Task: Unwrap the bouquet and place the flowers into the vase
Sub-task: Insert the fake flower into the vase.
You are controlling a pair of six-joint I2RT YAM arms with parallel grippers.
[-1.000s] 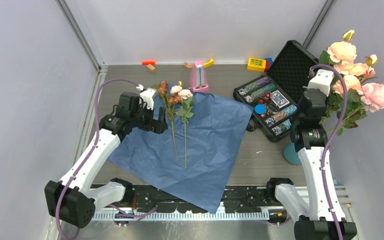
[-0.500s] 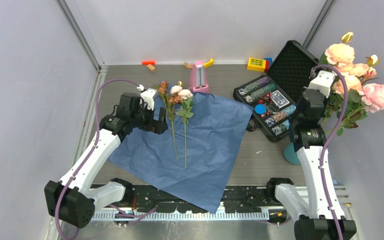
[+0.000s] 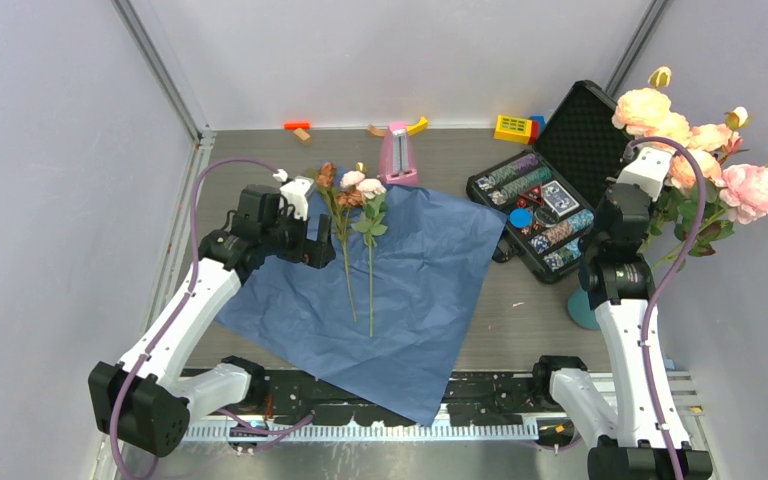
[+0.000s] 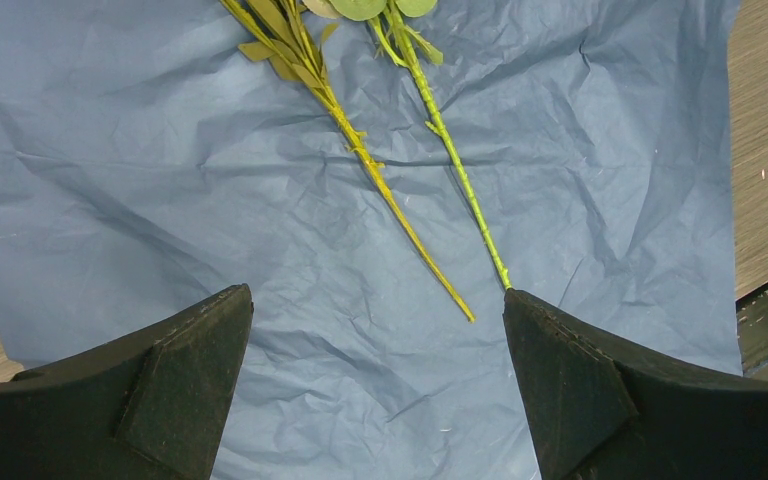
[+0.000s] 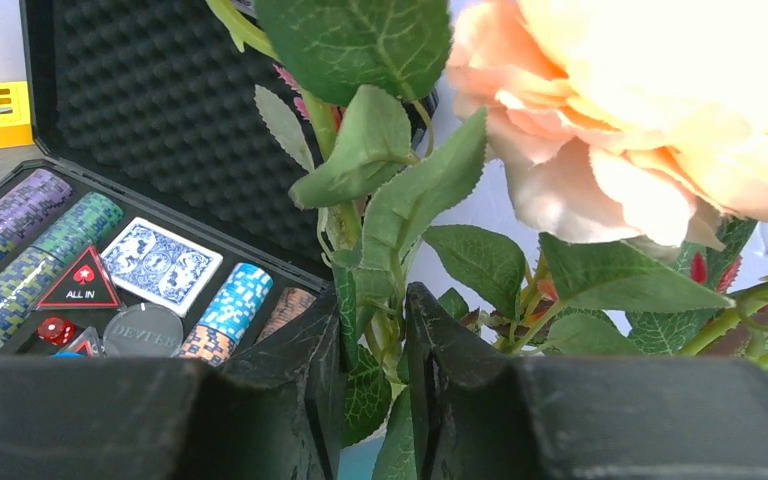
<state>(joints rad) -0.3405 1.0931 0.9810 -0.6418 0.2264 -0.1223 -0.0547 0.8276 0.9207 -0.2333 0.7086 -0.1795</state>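
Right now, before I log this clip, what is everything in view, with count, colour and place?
blue paper: one, blue, spread flat, centre.
loose flowers: two stems, pink and brownish heads, lying on the paper.
rose bunch: one, pink and peach, far right by the wall.
vase: one, teal, mostly hidden behind the right arm.
metronome: one, pink, behind the paper.
case: one, black, open, right of the paper.
poker chips: several rows, mixed colours, inside the case.
toy block: one, yellow, back edge.
left tool: open, above the paper.
right tool: narrow gap around the rose stems; grip unclear.
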